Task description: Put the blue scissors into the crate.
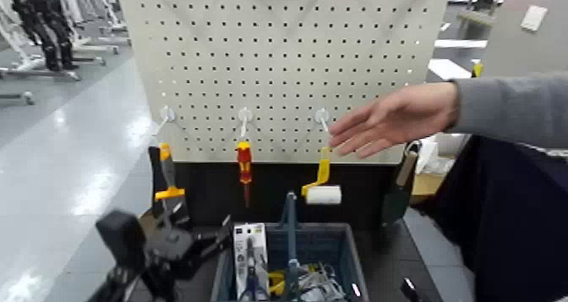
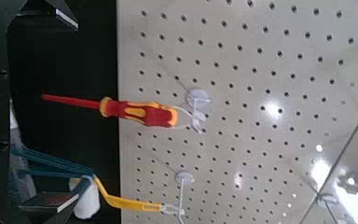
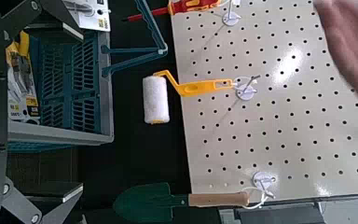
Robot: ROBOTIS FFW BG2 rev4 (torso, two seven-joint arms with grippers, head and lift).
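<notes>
Head view, scissors (image 1: 251,267) in crate (image 1: 353,263), beside left gripper (image 1: 173,239)

We cannot read the print on the card (image 1: 251,255) at the near left of the crate (image 1: 350,253). The near edge of the crate runs out of the head view, and the person's arm (image 1: 516,109) is cut off at the right.

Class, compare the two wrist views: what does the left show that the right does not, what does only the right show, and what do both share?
Only left: the open left gripper.
Only right: the trowel, the hand and the open right gripper.
Both: the screwdriver, roller and pegboard.
</notes>
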